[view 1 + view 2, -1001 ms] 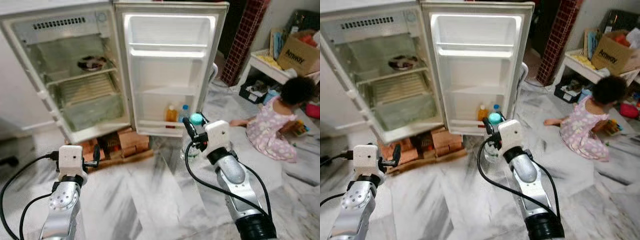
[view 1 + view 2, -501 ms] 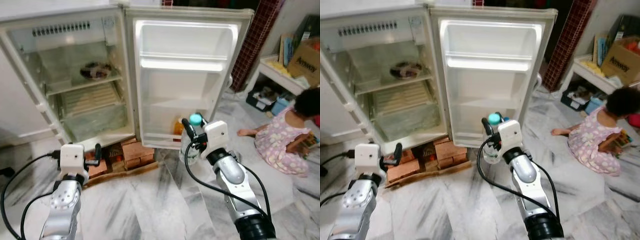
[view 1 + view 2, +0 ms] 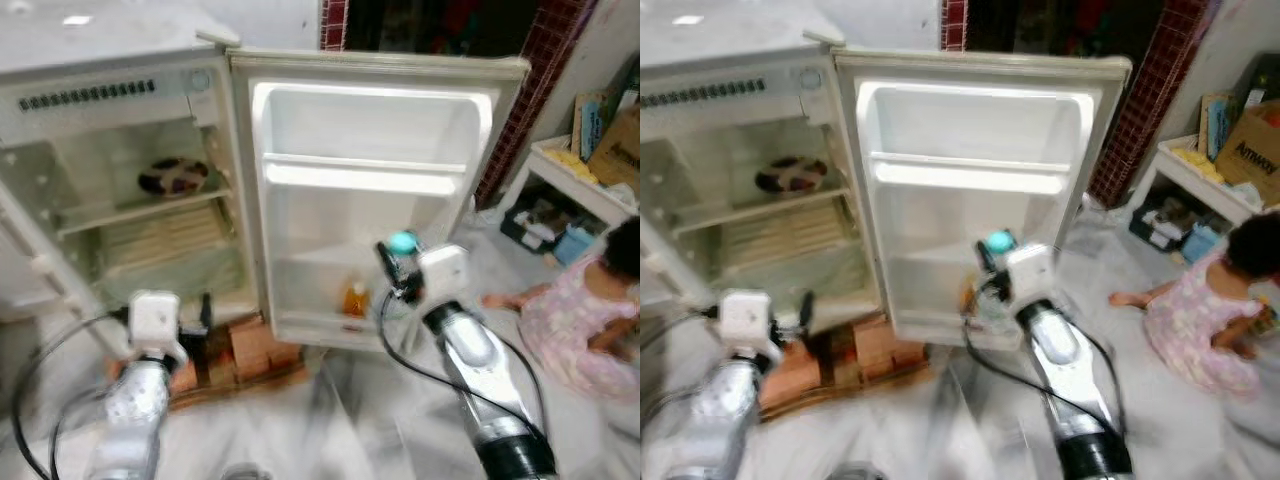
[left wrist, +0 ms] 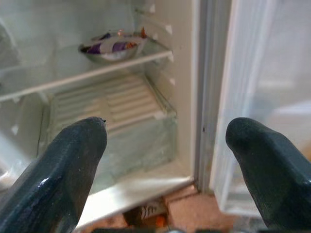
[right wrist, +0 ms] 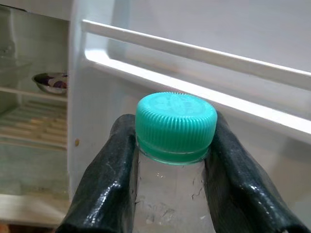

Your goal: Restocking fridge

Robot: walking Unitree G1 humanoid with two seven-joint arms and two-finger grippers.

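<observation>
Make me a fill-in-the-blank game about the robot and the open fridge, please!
1. The right gripper is shut on a clear bottle with a ____ cap.
2. The left gripper holds nothing; its fingers are ____.
3. On the fridge's glass shelf sits a ____.
4. The orange bottle stands in the ____ rack of the door.

Missing words: teal; open; bowl; bottom

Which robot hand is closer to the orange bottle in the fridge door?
Right. The right gripper hangs just beside the orange bottle; the left gripper sits far off, before the fridge body.
</observation>
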